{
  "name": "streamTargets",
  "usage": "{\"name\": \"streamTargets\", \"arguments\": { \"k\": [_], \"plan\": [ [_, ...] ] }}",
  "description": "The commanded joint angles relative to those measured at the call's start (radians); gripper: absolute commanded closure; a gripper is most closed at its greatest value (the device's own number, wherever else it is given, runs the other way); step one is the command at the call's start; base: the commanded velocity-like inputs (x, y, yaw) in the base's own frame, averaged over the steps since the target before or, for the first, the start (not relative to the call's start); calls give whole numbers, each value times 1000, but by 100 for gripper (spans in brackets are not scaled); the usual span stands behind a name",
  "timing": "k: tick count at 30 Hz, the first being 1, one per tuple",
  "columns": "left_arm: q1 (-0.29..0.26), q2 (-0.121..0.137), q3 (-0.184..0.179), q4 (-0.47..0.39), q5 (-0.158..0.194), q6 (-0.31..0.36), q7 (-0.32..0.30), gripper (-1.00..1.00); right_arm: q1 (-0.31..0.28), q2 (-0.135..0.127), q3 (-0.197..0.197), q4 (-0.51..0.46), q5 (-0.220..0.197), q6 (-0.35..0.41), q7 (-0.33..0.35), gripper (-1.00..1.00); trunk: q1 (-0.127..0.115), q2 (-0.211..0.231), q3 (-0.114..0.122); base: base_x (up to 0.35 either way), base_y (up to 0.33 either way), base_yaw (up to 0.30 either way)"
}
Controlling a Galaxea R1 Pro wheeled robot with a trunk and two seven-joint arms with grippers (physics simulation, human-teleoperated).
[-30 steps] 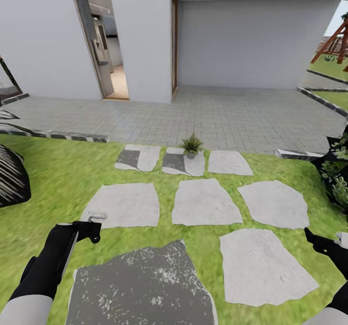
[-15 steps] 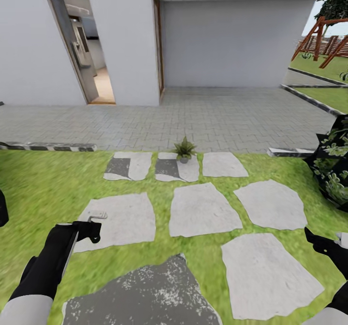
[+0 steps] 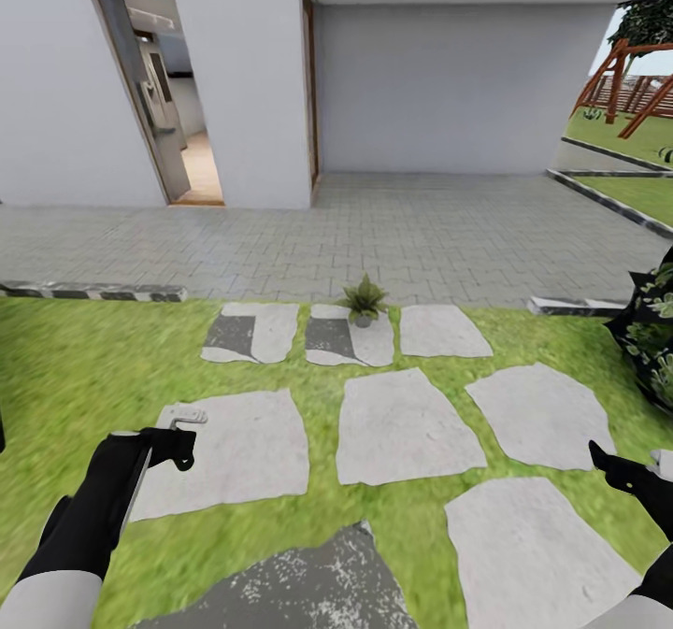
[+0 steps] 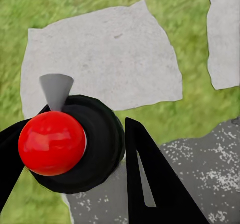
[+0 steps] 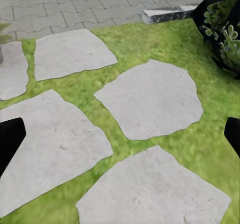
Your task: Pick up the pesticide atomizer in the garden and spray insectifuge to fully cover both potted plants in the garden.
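Observation:
My left gripper is shut on the pesticide atomizer, low at the left of the head view; its pale trigger head pokes out above the black fingers. In the left wrist view the atomizer is seen from above, with red knob, dark body and grey nozzle, clamped in that gripper. One potted plant, a small olive-green rosette in a grey pot, stands on a stepping stone at the lawn's far edge, well ahead of both arms. My right gripper hangs open over the stones, its black fingertips spread wide.
Grey stepping stones lie across the green lawn. Beyond them are grey paving, a kerb, the white house wall and an open doorway. A dark leafy bush stands at the right, with a wooden frame behind it.
The whole picture has shifted: the doorway slid left, then stones and plant dropped slightly lower, so the camera moved. Both arms keep their places in the picture, the atomizer still held.

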Motion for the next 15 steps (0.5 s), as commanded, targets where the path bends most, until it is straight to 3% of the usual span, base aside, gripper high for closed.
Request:
{"name": "streamTargets", "arguments": {
  "k": [1, 15],
  "plan": [
    [-1, 0, 1, -1, -11, 3, -10, 100, -2, 1, -2, -2, 4, 4, 7, -100, 1, -2, -2, 337, 13, 0],
    [-1, 0, 0, -1, -11, 3, -10, 100, -2, 1, -2, -2, 5, 4, 7, -100, 1, -2, -2, 340, 1, 0]
  ]
}}
